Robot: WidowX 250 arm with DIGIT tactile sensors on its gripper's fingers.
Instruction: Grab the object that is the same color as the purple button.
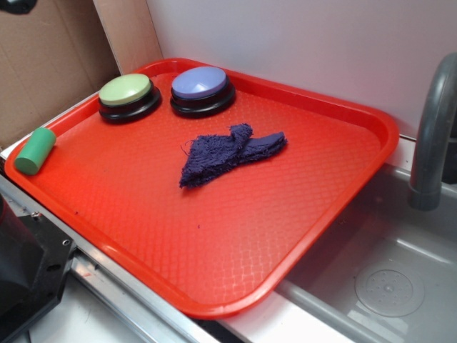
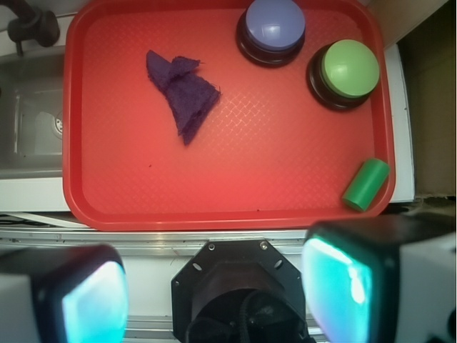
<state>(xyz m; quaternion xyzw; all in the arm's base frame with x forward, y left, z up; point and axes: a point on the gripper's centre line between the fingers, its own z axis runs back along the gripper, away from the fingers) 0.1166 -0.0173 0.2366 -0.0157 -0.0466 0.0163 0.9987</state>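
Nearest the wrist camera, the robot's hand (image 2: pixel 214 293) hangs released, its two pale pads set wide apart with nothing between them, above the metal edge of the worktop and short of the red plastic tray (image 2: pixel 235 200). No grasp has begun, so by these views the whole task is left to do.

At the tray's near rim, a small green cylinder (image 2: pixel 365 184) lies on its side at the corner; it is not the target.

Further in, around the middle of the tray, the dark purple terry cloth rag (image 2: pixel 182 93) lies crumpled and folded over itself, with frayed edges, flat on the tray floor and well apart from everything else. It is the thing that matches the purple button in colour, and it sits untouched.

Along the far rim stand two round push buttons on black bases, just beside each other: the one with a lavender-blue dome (image 2: pixel 271 25) and the one with a green dome (image 2: pixel 348 69).

Beside the tray lies a grey sink (image 1: pixel 400 271) with its tap (image 1: pixel 432 128). The hand would need to travel forward over the tray, come down on the rag and close.
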